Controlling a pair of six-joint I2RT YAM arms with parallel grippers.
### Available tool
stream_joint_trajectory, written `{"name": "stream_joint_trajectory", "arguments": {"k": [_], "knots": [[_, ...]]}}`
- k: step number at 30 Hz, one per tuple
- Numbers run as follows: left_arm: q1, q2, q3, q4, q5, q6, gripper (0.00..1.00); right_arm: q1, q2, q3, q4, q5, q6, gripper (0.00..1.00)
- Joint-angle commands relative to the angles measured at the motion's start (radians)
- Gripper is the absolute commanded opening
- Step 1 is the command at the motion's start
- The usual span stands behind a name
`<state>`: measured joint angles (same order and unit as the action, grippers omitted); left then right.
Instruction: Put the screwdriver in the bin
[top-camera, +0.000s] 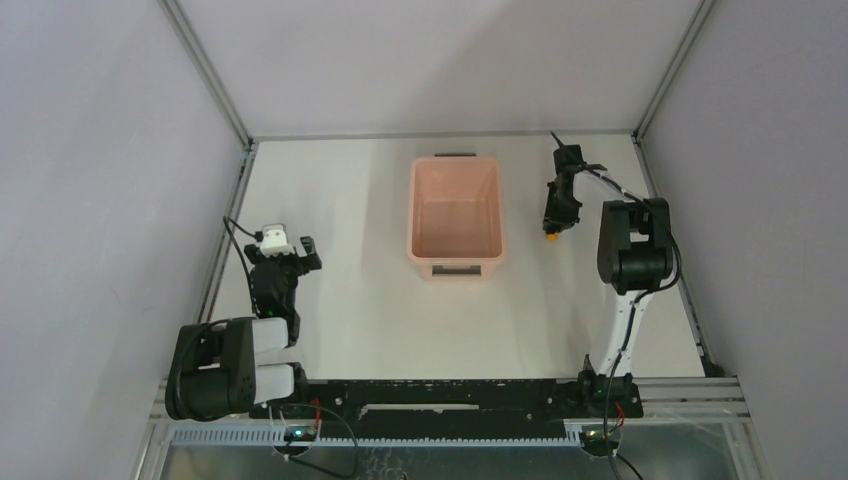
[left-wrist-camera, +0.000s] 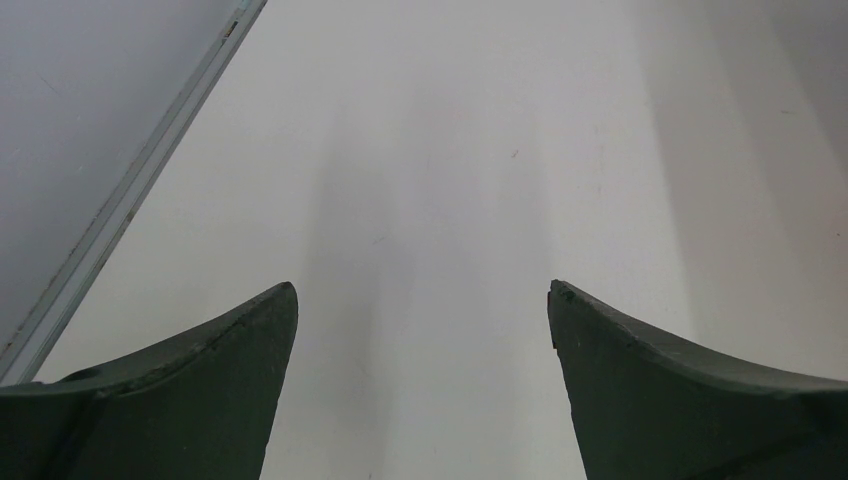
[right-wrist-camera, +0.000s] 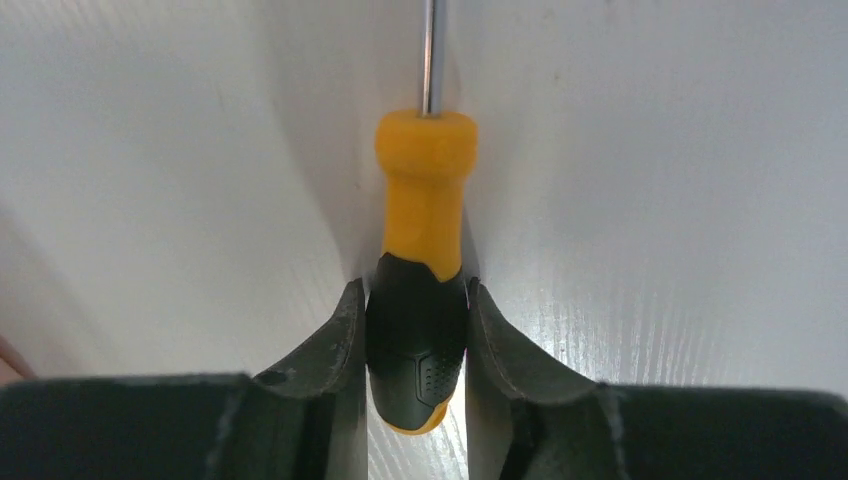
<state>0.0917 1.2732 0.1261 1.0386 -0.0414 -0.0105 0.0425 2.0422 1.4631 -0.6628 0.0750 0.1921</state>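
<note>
Pale grey walls and aluminium frame rails enclose a white table (top-camera: 350, 300), seen from above with both arm bases at its near edge. Toward the far middle of the table stands the bin (top-camera: 456, 222), a salmon-pink rectangular tub with a dark handle slot at each short end, its long axis running away from the arms and nothing visible inside it.

Right of the bin and clearly apart from it, the right gripper (top-camera: 556, 215) hangs low over the table near the far right corner, with a speck of orange from the screwdriver (top-camera: 551, 237) showing at its lower end. In the right wrist view that gripper (right-wrist-camera: 412, 290) has its dark fingers (right-wrist-camera: 320, 360) pressed in on either side of the black rear section of the screwdriver (right-wrist-camera: 423, 230) handle. The yellow-orange front of the handle juts out past the fingertips, and the thin metal shaft (right-wrist-camera: 430, 50) runs on out of the top of the frame. Whether the tool touches the table or is lifted off it I cannot tell.

Left of the bin and well apart from it, the left gripper (top-camera: 288, 252) sits over bare table. From its own wrist camera the left gripper (left-wrist-camera: 422, 290) shows both fingers (left-wrist-camera: 200, 370) spread wide with only white surface between them, and a metal frame rail (left-wrist-camera: 130, 190) crossing the upper left corner
</note>
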Motion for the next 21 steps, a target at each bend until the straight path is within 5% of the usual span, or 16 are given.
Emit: {"name": "stream_joint_trajectory", "arguments": {"k": [1, 14, 21], "knots": [[-0.003, -0.018, 0.051, 0.044, -0.003, 0.003, 1.00, -0.022, -0.033, 0.009, -0.009, 0.048, 0.014, 0.16], [-0.003, -0.018, 0.052, 0.043, -0.003, 0.003, 1.00, 0.001, -0.458, 0.215, -0.488, 0.166, 0.097, 0.02], [-0.002, -0.018, 0.051, 0.044, -0.003, 0.003, 1.00, 0.244, -0.548, 0.352, -0.610, 0.166, 0.199, 0.02]]}}
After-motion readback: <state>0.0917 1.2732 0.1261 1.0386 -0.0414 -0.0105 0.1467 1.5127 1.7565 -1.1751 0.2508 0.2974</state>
